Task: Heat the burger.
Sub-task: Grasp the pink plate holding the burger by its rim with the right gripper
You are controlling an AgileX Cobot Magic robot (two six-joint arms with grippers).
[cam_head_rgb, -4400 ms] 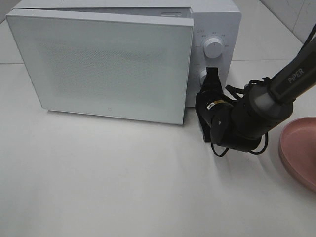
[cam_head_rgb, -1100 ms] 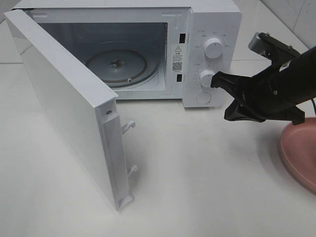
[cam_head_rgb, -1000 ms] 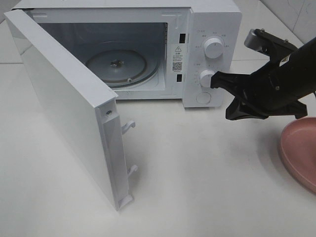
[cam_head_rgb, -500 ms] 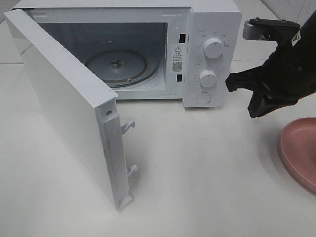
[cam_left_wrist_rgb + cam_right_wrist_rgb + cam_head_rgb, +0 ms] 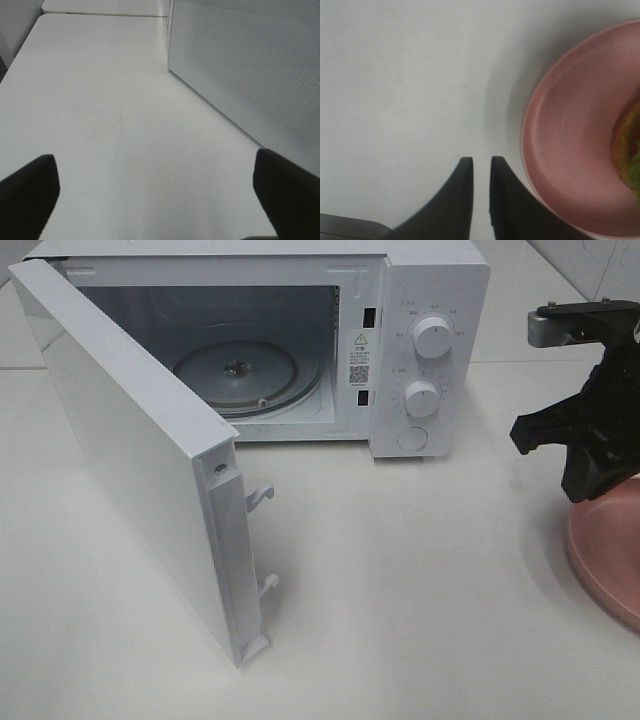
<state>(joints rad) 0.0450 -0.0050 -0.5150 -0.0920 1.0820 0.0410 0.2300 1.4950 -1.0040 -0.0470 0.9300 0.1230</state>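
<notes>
Now, with the microwave door open, fetching looks the step: the right pincer hovers barely parted, empty, beside the pink plate bearing the burger; next it must widen and straddle the burger. Left pincer gapes empty.

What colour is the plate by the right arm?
The plate is plain pink with no pattern; it shows best in the right wrist view.

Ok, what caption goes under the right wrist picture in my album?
The gripper, barely parted and empty, hovers over the white table beside the pink plate holding the burger.
</notes>
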